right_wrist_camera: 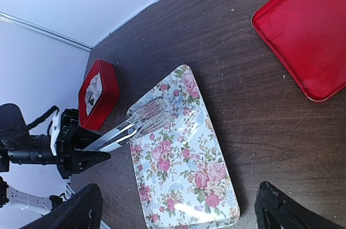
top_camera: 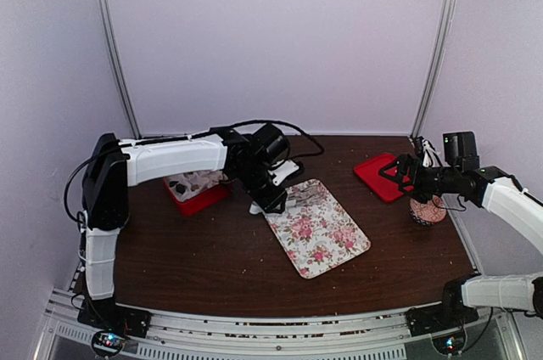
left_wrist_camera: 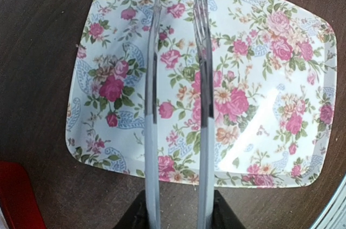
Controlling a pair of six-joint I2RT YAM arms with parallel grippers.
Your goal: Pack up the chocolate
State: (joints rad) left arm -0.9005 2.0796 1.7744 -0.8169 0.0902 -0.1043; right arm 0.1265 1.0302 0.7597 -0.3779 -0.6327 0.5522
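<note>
Left wrist view: left tool, mostly cut off below, clamped on tongs over flowered tray; other views: right tool jaws wide apart, empty; chocolate only dim dark lumps in red box on desk.

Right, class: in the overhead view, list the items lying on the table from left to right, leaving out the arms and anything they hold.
red box → floral tray → flat red tray → small round pinkish item
</note>
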